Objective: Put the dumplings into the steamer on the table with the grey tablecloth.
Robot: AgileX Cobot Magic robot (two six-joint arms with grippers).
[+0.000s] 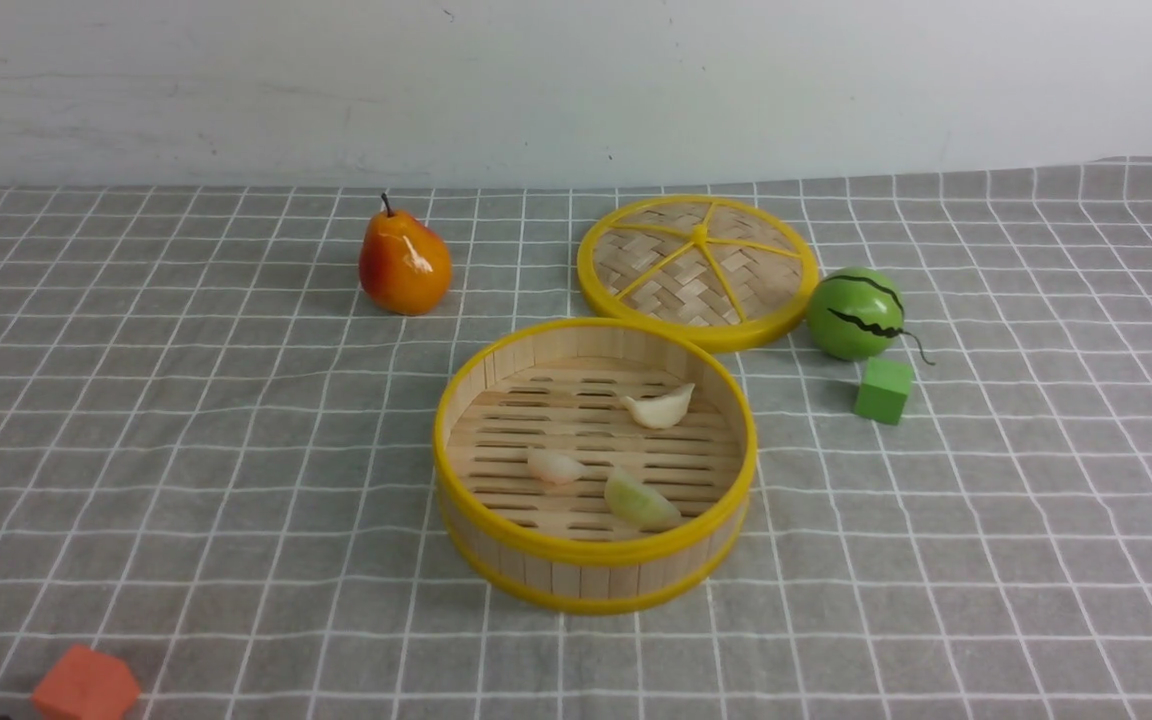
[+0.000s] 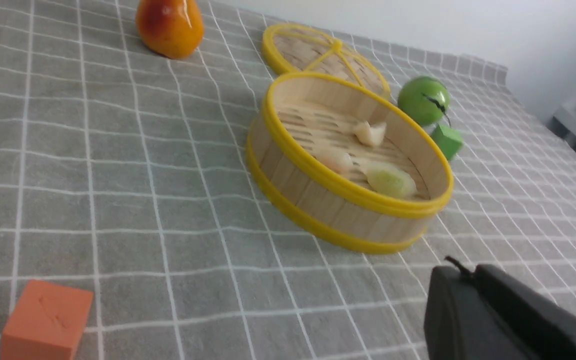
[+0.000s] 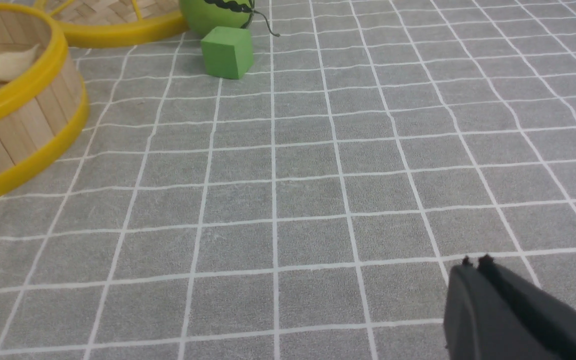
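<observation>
1. Dumplings, all three, lie apart on the slatted floor of the steamer, ahead of the left gripper and off to its right.
2. That left gripper is closed, its fingertips together, with nothing seen between them. The right gripper is closed too and holds nothing.
3. Near the left gripper, the orange block rests on the grey tablecloth.
4. Farther forward stands the steamer, open at the top. The pinkish dumpling and the greenish dumpling are the nearer pair; the cream dumpling lies farther out.
5. Ahead of the right gripper and to its left sits the green cube, just beside the toy watermelon.
6. Beyond the steamer, farther from both grippers, lies the woven lid. The toy pear stands upright well ahead of the left gripper.
</observation>
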